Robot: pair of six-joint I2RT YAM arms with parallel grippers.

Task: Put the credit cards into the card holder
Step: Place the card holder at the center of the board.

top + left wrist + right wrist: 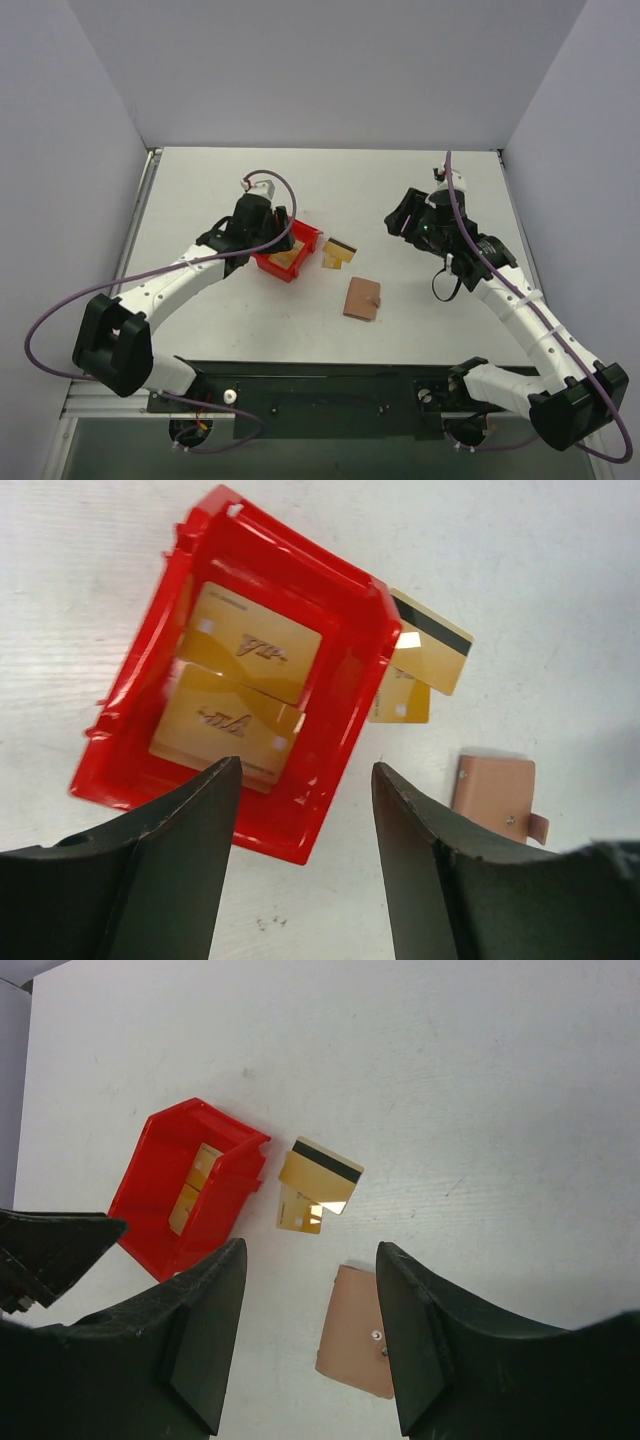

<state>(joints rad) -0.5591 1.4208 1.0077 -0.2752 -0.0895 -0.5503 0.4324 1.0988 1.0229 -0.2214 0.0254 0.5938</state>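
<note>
- Left gripper [305, 770] is seen with its jaws apart and nothing between them, poised just above the red bin [350, 600].
- Two credit cards [255, 645] are seen lying flat inside that bin, one overlapping the other, gold faces up.
- Two further cards [318, 1175] are found on the tabletop [420, 330] just beside the bin, also overlapping; a dark stripe is shown on the upper one.
- The card holder [362, 298] lies folded shut near those loose cards, apart from them, with its clasp tab visible at one edge.
- The right gripper [405, 215] is held raised and open, empty, well apart from the card holder.
- No card is judged to have been placed yet; the step in hand appears to be the first pick-up, from the bin.
- For the next move, a descent between the bin walls is called for, with one finger brought under or against the edge of the top card, since it lies flat and thin.
- The card holder will probably need to be opened and steadied by the right gripper before any card can be slid in.
</note>
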